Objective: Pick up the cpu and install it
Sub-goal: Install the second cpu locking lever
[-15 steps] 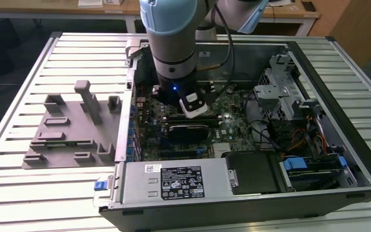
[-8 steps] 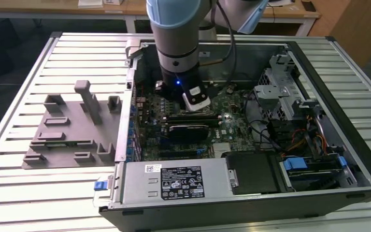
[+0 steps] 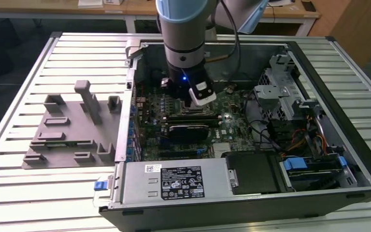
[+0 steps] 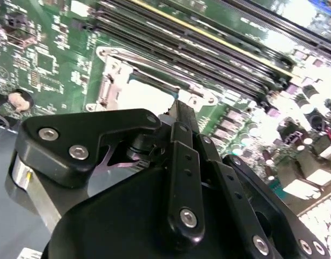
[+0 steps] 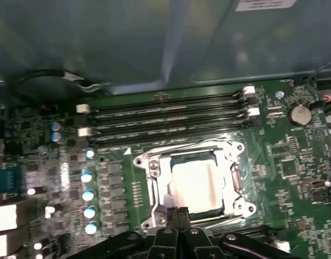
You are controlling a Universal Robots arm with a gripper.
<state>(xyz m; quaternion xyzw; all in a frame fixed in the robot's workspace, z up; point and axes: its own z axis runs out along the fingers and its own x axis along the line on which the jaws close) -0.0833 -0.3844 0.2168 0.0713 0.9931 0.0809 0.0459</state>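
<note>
On a slatted metal bench [image 3: 18, 193] an open computer case [image 3: 340, 159] holds the motherboard [image 5: 295, 178], where the cpu [image 5: 195, 183] lies seated in its socket [image 5: 235, 178], with the gripper [image 5: 177, 213] clenched empty at the socket's edge.

White sticker [image 3: 182, 181] on the power supply [image 3: 134, 188], its print too fine to read. Pale label [image 5: 265, 4] on the case wall [image 5: 154, 43], nothing legible either.
</note>
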